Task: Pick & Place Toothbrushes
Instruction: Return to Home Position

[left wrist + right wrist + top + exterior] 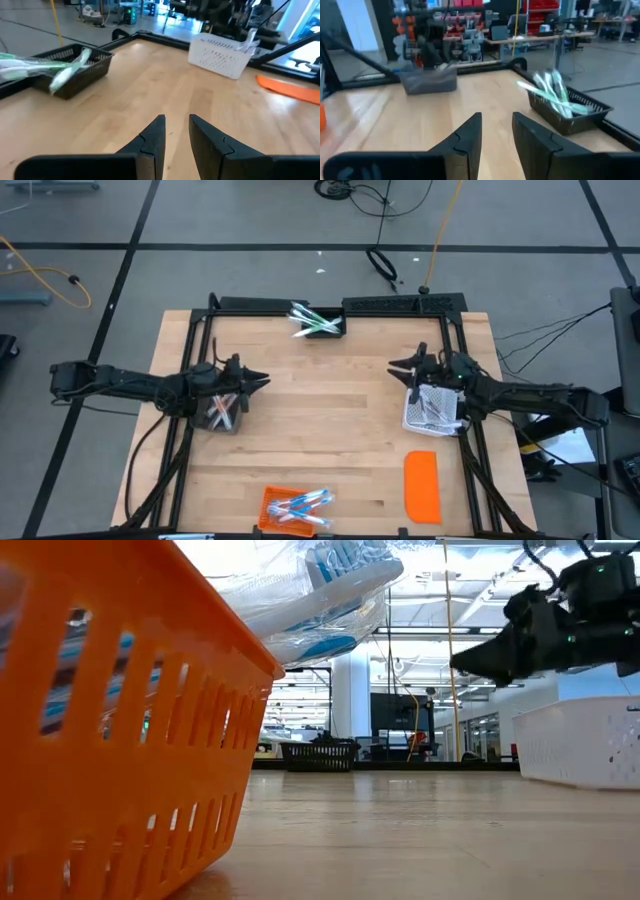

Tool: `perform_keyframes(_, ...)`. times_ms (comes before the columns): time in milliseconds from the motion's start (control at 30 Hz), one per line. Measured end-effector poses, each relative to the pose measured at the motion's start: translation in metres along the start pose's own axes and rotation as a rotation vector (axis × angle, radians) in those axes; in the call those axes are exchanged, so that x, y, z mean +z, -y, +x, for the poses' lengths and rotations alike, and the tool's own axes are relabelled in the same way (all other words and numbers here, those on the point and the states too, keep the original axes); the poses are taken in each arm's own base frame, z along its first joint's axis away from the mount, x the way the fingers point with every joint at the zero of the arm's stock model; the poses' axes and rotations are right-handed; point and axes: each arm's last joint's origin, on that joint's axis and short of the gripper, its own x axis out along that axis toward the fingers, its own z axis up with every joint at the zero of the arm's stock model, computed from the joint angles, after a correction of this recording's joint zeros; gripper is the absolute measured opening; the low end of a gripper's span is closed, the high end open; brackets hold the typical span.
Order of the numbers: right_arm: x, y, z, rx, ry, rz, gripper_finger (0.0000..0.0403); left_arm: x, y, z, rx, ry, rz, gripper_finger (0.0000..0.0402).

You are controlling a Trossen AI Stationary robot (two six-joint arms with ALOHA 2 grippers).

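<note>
The toothbrushes lie sorted in bins. Green ones [314,320] fill a black bin at the far edge. Blue ones [305,502] lie in an orange bin at the near edge. Pink ones [222,410] are in a grey bin under the left arm. A few pale ones [436,406] lie in the white mesh basket. My left gripper [262,380] [176,120] hovers open beside the grey bin, pointing toward the table's middle. My right gripper [393,366] [496,116] hovers open by the white basket, facing the left one. Both are empty.
A flat orange lid [421,485] lies near the right near corner. The white basket [220,55] sits on the table's right side, the black bin [565,107] at the far middle, and the orange bin [120,740] at the near edge. Bare wood [330,410] lies between the grippers.
</note>
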Motion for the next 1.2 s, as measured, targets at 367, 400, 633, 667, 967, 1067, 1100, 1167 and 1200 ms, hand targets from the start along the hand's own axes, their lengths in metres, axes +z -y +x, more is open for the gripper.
perform_keyframes(367, 0.002, -0.006, 0.001, 0.043, 0.016, 0.19, 0.01, 0.001, 0.001, 0.0, -0.004, 0.001, -0.025, 0.0085)
perform_keyframes(400, 0.002, -0.006, 0.001, 0.043, 0.014, 0.198, 0.01, 0.001, 0.001, 0.0, -0.004, 0.002, -0.024, 0.0085)
perform_keyframes(633, 0.001, -0.006, 0.001, 0.042, 0.014, 0.191, 0.01, 0.001, 0.001, 0.0, -0.004, 0.001, -0.021, 0.0085)
perform_keyframes(667, 0.001, -0.006, 0.001, 0.042, 0.014, 0.191, 0.01, 0.001, 0.001, 0.0, -0.004, 0.001, -0.021, 0.0085)
perform_keyframes(967, 0.007, -0.012, -0.004, 0.09, 0.051, 0.184, 0.01, 0.001, 0.001, 0.0, -0.004, 0.001, -0.021, 0.0085)
perform_keyframes(1067, 0.013, -0.017, -0.01, 0.126, 0.102, 0.178, 0.01, 0.001, 0.001, 0.0, -0.004, 0.001, -0.021, 0.0085)
perform_keyframes(1100, 0.016, -0.02, -0.012, 0.15, 0.121, 0.176, 0.01, 0.001, 0.001, 0.0, -0.004, 0.001, -0.021, 0.0085)
perform_keyframes(1167, 0.021, -0.025, -0.016, 0.194, 0.17, 0.173, 0.01, 0.001, 0.001, 0.0, -0.004, 0.001, -0.021, 0.0085)
perform_keyframes(1200, 0.024, -0.027, -0.019, 0.215, 0.196, 0.172, 0.01, 0.001, 0.001, 0.0, -0.004, 0.001, -0.021, 0.0085)
